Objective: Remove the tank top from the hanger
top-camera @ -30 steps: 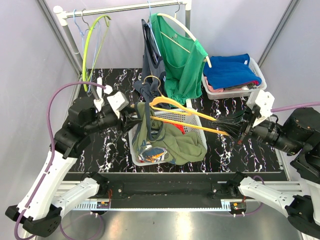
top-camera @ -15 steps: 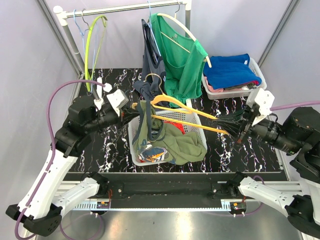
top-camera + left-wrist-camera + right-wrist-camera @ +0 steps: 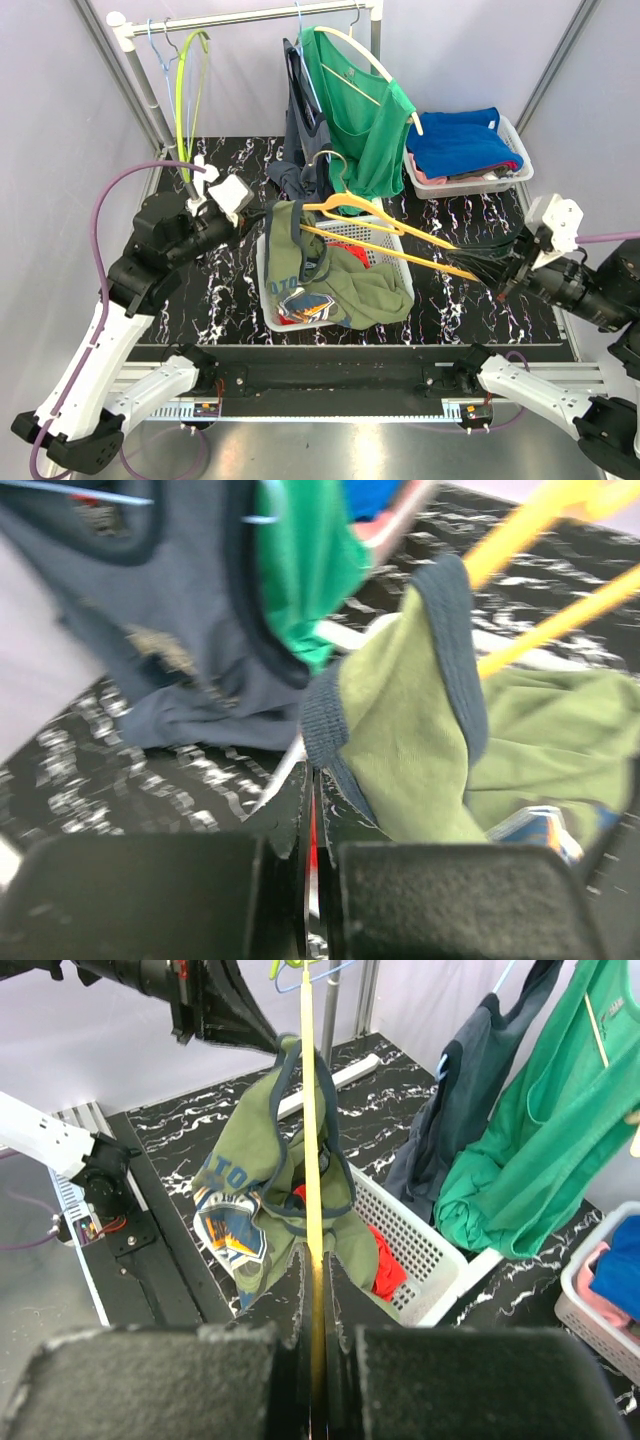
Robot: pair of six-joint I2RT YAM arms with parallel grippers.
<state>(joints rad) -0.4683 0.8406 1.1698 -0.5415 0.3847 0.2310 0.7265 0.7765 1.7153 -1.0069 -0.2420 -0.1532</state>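
Drooping olive-green tank top [image 3: 250,1160], navy-trimmed, on yellow hanger [image 3: 309,1110]

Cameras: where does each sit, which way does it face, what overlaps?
Top external: above and behind the bases, looking down at the table; left gripper and right gripper show.
Left wrist: on the left arm, looking along its shut fingers at the tank top.
Right wrist: on the right arm, looking along the hanger clamped in its fingers.
Shared: all three see tank top and hanger.
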